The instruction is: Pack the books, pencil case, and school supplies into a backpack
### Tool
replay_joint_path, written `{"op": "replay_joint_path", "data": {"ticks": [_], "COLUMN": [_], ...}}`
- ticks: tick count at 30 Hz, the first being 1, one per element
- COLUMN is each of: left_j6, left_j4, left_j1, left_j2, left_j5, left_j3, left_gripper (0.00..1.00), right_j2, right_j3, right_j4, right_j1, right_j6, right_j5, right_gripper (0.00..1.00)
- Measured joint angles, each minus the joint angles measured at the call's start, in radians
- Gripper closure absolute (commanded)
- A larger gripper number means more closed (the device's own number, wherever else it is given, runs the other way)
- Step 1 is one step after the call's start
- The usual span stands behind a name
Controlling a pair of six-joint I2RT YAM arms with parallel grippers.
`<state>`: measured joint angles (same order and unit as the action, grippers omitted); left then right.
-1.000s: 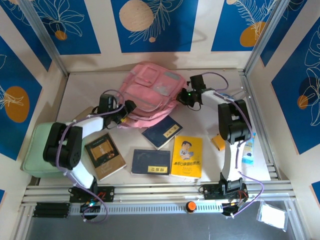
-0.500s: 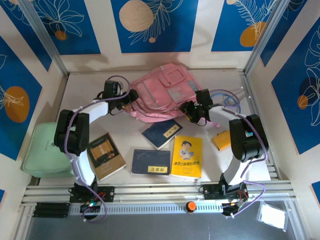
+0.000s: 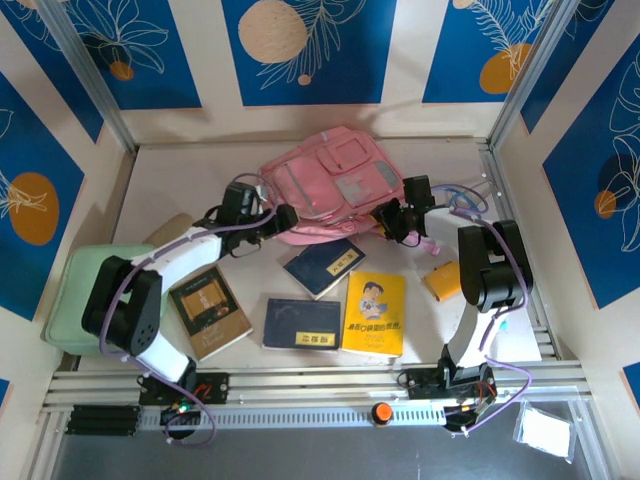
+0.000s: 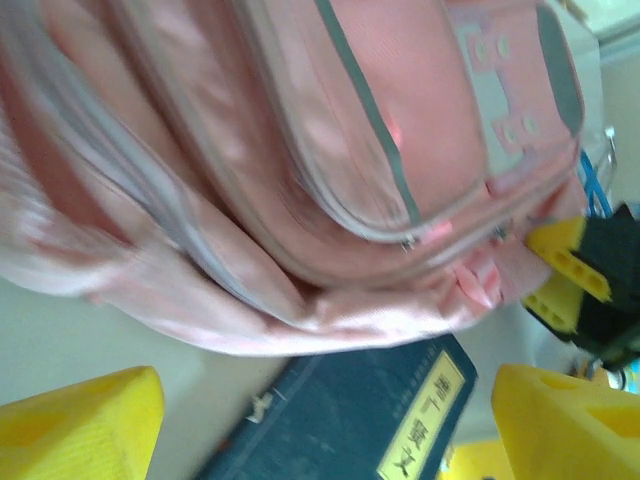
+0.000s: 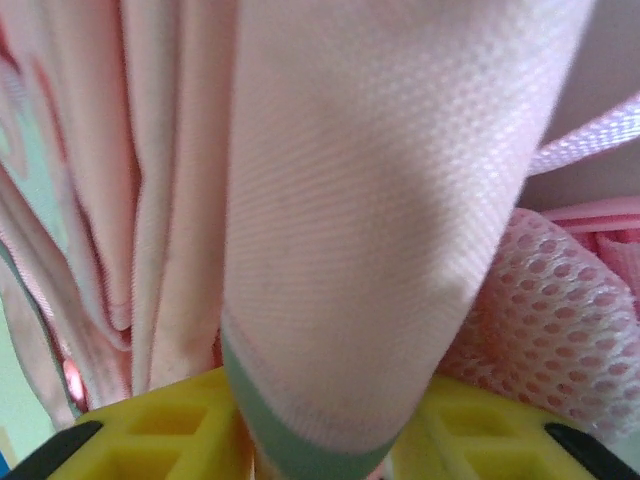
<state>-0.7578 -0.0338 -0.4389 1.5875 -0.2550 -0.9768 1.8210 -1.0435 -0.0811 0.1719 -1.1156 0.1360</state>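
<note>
Task state, read from the bottom of the top view upward. Nothing is packed yet. Three books lie flat in a row on the bench point(image 3: 175, 170) at lower centre: a brown book point(image 3: 208, 311), a navy book point(image 3: 302, 324) and a yellow book point(image 3: 374, 314), the last two touching, the brown one apart. An orange item point(image 3: 440, 281) lies right of the yellow book, and a green case point(image 3: 75, 290) sits at the left edge.

Above the row, a second navy book point(image 3: 324, 266) lies tilted, its upper edge just beside the lower rim of the backpack point(image 3: 335, 180). The left wrist view shows this book point(image 4: 360, 420) under the overhanging pink fabric point(image 4: 300, 150). A small tan piece at centre left, partly hidden by the left arm, is probably the pencil case point(image 3: 168, 229); it lies well apart from the backpack.

The left end effector point(image 3: 287, 214) sits at the backpack's lower left corner. Its yellow fingers are spread wide point(image 4: 325, 390) with nothing between them, so it is released. The right end effector point(image 3: 390, 215) is at the lower right corner. In its wrist view point(image 5: 320, 420) a fold of pink fabric with grey trim point(image 5: 350, 200) fills the gap between the fingers, so it appears to be grasping the backpack.

The backpack lies at upper centre, front pockets up. No open mouth is visible, and whether a zip is undone cannot be told. Judged stage: positioning or opening the bag. Left to do: all four books, the pencil case and the loose supplies.
</note>
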Motion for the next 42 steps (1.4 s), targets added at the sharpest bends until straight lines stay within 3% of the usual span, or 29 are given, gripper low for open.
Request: {"op": "replay_joint_path", "data": {"ticks": [6,14,21,26,29,34,42], "left_j6": [-0.056,-0.039,0.038,0.108,0.14,0.187,0.239], "left_j4": [0.074,0.017,-0.051,-0.151,-0.192,-0.213,-0.179], "left_j1": [-0.046,-0.011,0.103,0.125,0.098,-0.025,-0.162], "left_j2": [0.119,0.263,0.259,0.179,0.09,-0.002,0.11], "left_j5": [-0.027,0.004,0.096,0.192,0.225,0.248,0.227], "left_j3": [-0.013,-0.154,-0.212,-0.211,-0.186,-0.127,-0.112], "left_gripper": [0.15,0.15,0.12,0.12,0.15,0.23,0.39], "right_j2": [0.014,0.008,0.006,0.016,0.035,0.04,0.04], "right_j3": [-0.008,-0.01,-0.013,-0.029,-0.055,-0.083,-0.117], "right_j4": [0.022,0.076,0.154,0.184,0.186,0.184,0.155], "right_j1": [0.007,0.065,0.169,0.199,0.212,0.237,0.243], "right_j6": [0.008,0.027,-0.046,-0.171,-0.222,-0.254,-0.249], "right_j5": [0.021,0.056,0.108,0.107,0.103,0.1,0.1], "right_gripper": [0.87,0.88,0.88,0.88,0.88,0.88,0.88]}}
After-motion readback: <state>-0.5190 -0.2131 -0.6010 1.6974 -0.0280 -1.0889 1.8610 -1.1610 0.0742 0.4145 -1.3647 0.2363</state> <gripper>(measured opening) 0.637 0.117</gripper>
